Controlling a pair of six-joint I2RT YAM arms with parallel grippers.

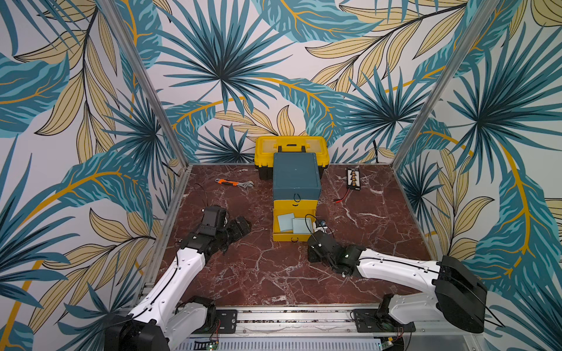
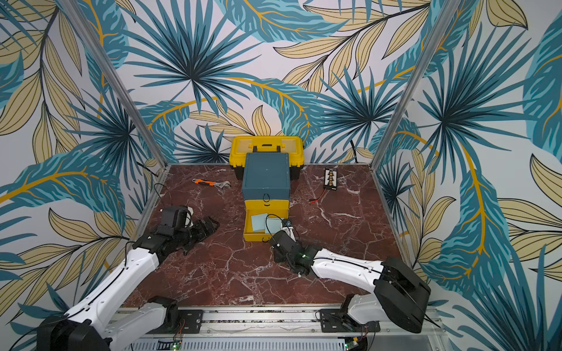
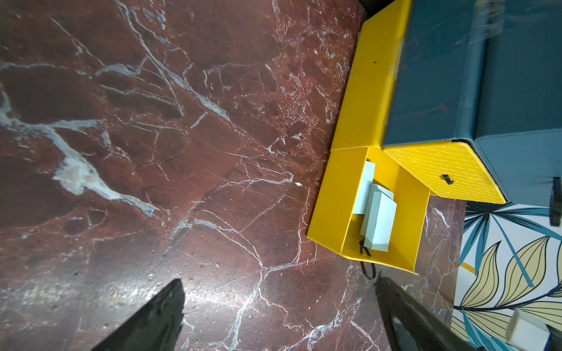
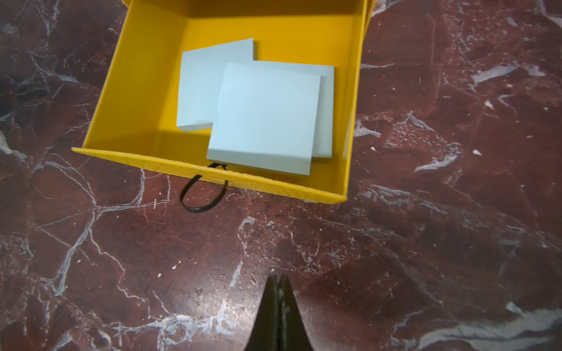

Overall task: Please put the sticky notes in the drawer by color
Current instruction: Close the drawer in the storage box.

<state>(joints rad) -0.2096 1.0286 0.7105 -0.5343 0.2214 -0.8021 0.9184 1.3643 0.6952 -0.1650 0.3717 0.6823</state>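
Just below centre in both top views, the small boxy chest with a dark teal top (image 1: 296,176) has its lowest yellow drawer (image 1: 284,237) pulled out onto the red marble-patterned table (image 1: 243,273). Three light blue square sticky-note pads (image 4: 264,115) lie overlapping inside it. The right gripper (image 4: 278,288) is clenched on nothing, near the drawer's black cord loop (image 4: 197,209) without touching it. The left gripper (image 3: 279,284), left of the chest, is spread wide and empty.

Three blue sticky notes (image 4: 264,115)
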